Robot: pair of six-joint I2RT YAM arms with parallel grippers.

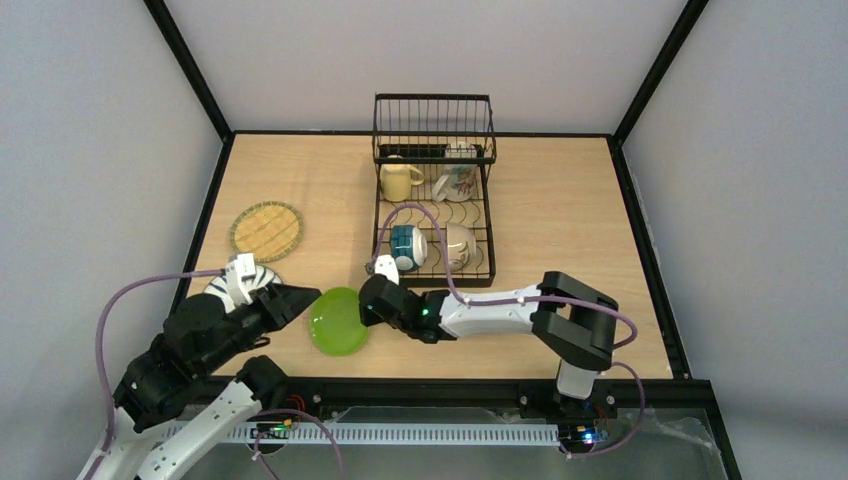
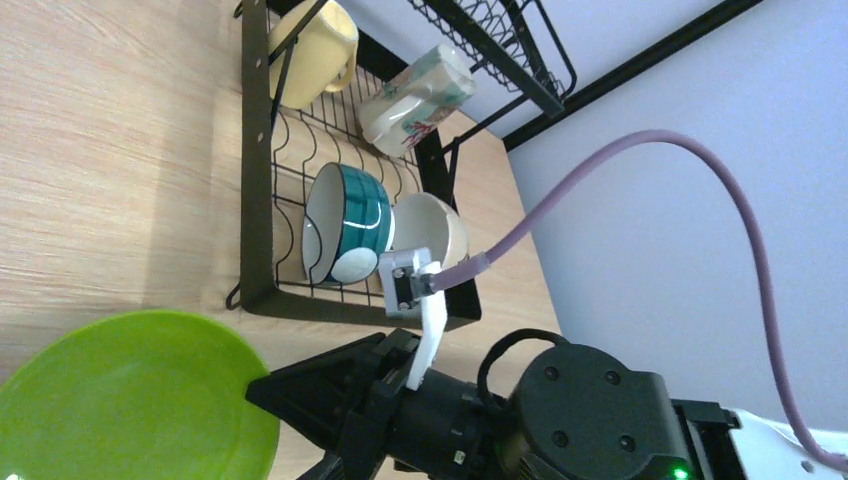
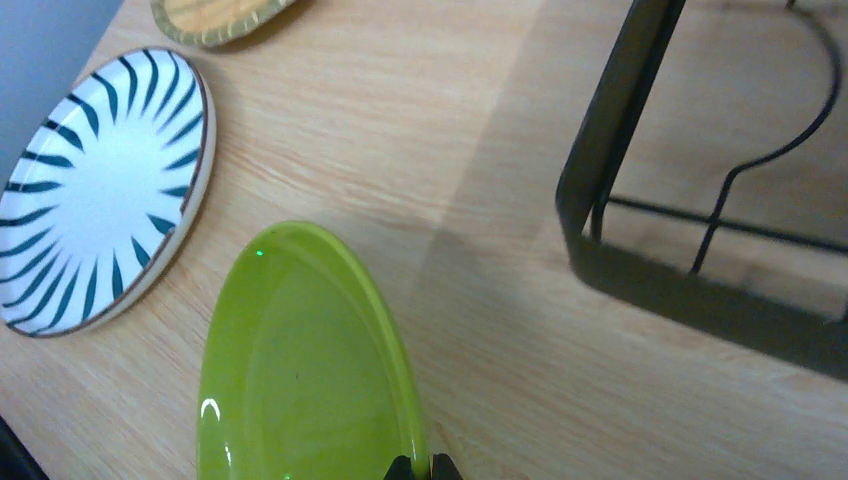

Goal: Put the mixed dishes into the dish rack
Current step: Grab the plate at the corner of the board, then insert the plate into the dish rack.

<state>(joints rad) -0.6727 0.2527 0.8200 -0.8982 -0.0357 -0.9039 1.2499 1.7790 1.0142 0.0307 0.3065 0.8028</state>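
1. Near the front edge, between the two arms, the green plate [image 1: 335, 322] sits on the table [image 1: 560, 220]. Its 3 o'clock rim seems tipped slightly off the wood.
2. On that rim the right gripper [image 1: 368, 300] has its jaws pinched together, clamped on the plate's thin edge. At the plate's 9 o'clock the left gripper [image 1: 300, 298] stands with its jaws apart and nothing between them, its tip high above the table.
3. Handling, as a judgement:
   - The plate is glazed, so it is stiff, slick and breakable, though probably light.
   - An edge pinch lets it pivot or slip, so the fingers should reach well over the rim.
   - The lift should be slow, and the free left gripper could steady the opposite edge.
4. Farther out at 9 to 10 o'clock, the striped plate [image 3: 100, 190] lies flat, partly under the left arm. The woven plate [image 1: 266, 229] lies beyond it at 11 o'clock.
5. At 1 o'clock stands the rack [image 3: 612, 140].
   - The blue bowl [image 1: 408, 247] and cream bowl [image 1: 458, 245] rest on their sides in its near slots.
   - The mug [image 1: 398, 180] and a patterned cup [image 1: 455, 183] sit at its far end, below the basket.
   - The slots between the two rows look free for a plate set on edge.
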